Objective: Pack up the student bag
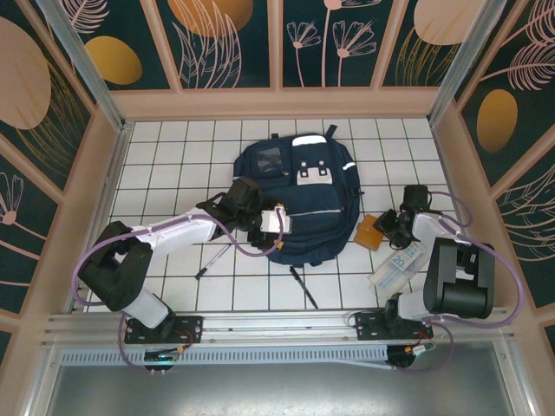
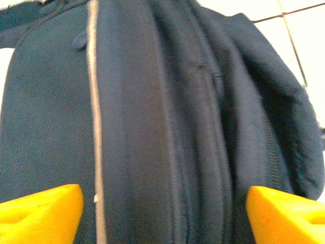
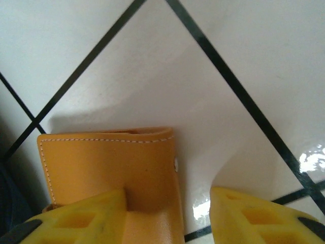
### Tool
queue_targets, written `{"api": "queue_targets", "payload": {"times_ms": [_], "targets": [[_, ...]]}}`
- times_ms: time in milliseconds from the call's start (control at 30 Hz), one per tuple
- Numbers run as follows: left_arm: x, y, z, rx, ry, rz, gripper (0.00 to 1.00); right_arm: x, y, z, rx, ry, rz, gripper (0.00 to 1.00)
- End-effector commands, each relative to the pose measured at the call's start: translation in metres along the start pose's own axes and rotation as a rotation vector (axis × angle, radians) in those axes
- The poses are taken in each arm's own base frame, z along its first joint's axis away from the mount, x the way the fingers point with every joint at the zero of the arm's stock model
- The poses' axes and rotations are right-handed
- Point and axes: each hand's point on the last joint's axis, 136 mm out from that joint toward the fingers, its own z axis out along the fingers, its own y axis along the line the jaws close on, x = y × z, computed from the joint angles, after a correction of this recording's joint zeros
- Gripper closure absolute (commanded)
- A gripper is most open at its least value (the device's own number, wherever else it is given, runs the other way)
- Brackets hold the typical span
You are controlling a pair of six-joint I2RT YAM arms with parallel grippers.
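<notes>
Picking-up step, by the look of things, with packing proper yet to come; student bag [image 1: 299, 195] lying flat in the middle of the white-tiled table [image 1: 165, 156], top end towards the far wall; left fingers [image 2: 40, 213] spread wide at its near left edge, straddling navy fabric and a grey stripe without pinching anything; right fingers [image 3: 254, 218] partly open over a tan leather wallet [image 3: 106, 168] just right of the bag, set with one on the leather and the other over bare tile past the wallet's edge, so no firm hold to speak of; next, probably: closing fully across that edge, lifting clear, carrying over to the bag; also likely: nipping the fabric on the left side to hold a mouth open, with no plain opening among the folds; some risk of thin leather slipping flat against the tile.
</notes>
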Motion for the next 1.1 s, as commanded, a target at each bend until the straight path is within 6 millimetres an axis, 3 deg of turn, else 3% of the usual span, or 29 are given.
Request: {"api": "queue_targets", "payload": {"times_ms": [0,100,167,233,400,567,733,767,933,1067], "targets": [[-0.017,0.048,0.001,-0.153,0.000,-0.121,0.26,0.015,0.028,0.014,-0.149,0.081,-0.029,0.61],[-0.029,0.070,0.007,-0.172,-0.004,-0.196,0.37,0.014,0.027,0.015,-0.133,0.077,-0.047,0.64],[-0.023,0.080,0.013,-0.202,0.029,-0.219,0.45,0.012,0.026,0.015,-0.124,0.068,-0.049,0.63],[-0.017,0.080,0.021,-0.190,0.052,-0.213,0.45,0.011,0.026,0.017,-0.124,0.067,-0.048,0.63],[-0.025,0.029,0.029,0.078,0.016,-0.112,0.23,0.014,0.027,0.021,-0.137,0.081,-0.039,0.62],[-0.024,0.018,0.028,0.076,0.000,-0.125,0.18,0.012,0.029,0.019,-0.145,0.073,-0.047,0.62],[-0.011,0.011,0.035,0.108,0.061,-0.144,0.14,0.014,0.028,0.023,-0.144,0.082,-0.049,0.59],[-0.005,0.015,0.039,0.076,0.085,-0.156,0.11,0.014,0.028,0.023,-0.146,0.083,-0.048,0.59],[0.022,0.045,0.050,-0.091,0.228,-0.216,0.15,0.014,0.029,0.022,-0.150,0.080,-0.045,0.57],[0.026,0.059,0.055,-0.169,0.267,-0.208,0.33,0.016,0.029,0.024,-0.152,0.085,-0.046,0.59]]}}
